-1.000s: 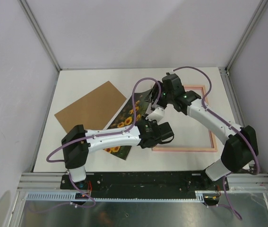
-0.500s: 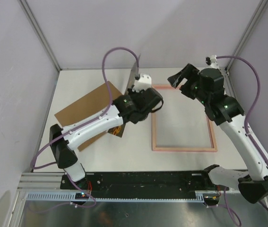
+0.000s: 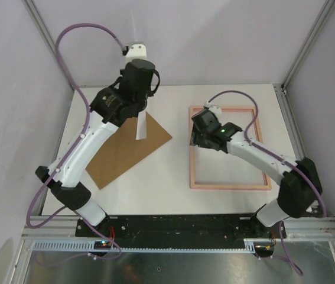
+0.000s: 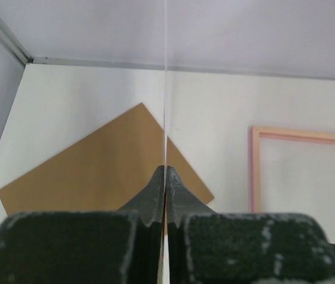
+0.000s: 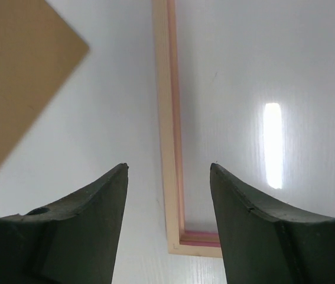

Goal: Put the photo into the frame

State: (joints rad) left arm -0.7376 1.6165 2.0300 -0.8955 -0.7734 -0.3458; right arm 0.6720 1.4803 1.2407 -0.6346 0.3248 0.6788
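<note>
left end effector (image 4: 165, 176) is clenching the white-backed rectangular photo (image 3: 142, 125) edge-on at upper left, raised above the brown cardboard board (image 3: 120, 157) | right end effector (image 5: 167, 168) is hovering released astride the left rail of the pale pink wooden frame (image 3: 229, 186), centre right, likely to steady it

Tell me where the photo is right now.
The photo is in the air, pinched edge-on in the shut left gripper, left of centre in the top view. It hangs over the brown board, well left of the frame.
</note>
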